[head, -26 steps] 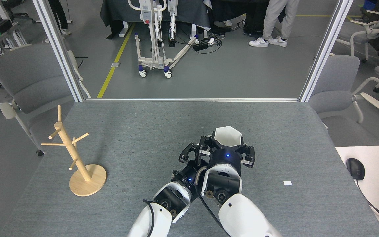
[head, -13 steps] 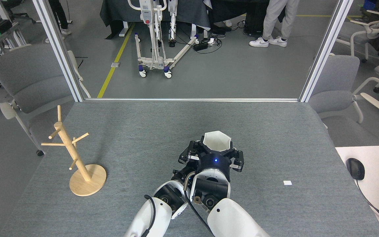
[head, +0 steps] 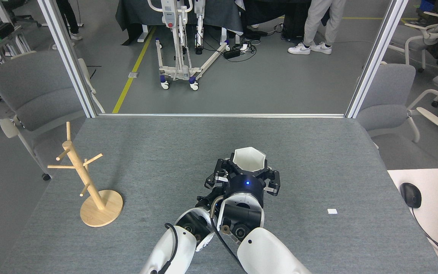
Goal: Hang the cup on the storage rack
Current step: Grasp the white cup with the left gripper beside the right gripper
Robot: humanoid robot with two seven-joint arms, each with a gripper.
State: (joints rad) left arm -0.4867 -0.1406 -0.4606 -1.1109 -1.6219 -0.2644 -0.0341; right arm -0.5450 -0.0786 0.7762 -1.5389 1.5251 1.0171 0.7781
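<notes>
Head view, single frame. The cup (head: 249, 160) is held well above the table, near mid-table, slightly toward my side. My right gripper (head: 250, 176) is wrapped around its near side, black fingers (head: 271, 182) bracketing the lower body; I read this as clamped on the cup, though contact itself is hidden behind the wrist. The handle tab is not visible from here, so I cannot tell which way the hole faces. That matters, since the hole must meet a peg.

My left gripper (head: 218, 178) is tucked just beside the right one, touching or nearly so. Its fingers are seen end-on and dark; I cannot tell whether they are spread or closed. My guess is it is positioned for a hand-over or to steady the cup, because the rack is on the left side.

The storage rack (head: 83, 178) stands well apart, near the table's left edge, base close to the rim of the grey table (head: 165, 144). Pegs angle outward; those pointing right look most reachable.

Open felt lies between cup and rack, nothing in the way. A small white tag (head: 332, 211) lies far right, irrelevant. Risk: little margin beyond the rack before the table edge.
</notes>
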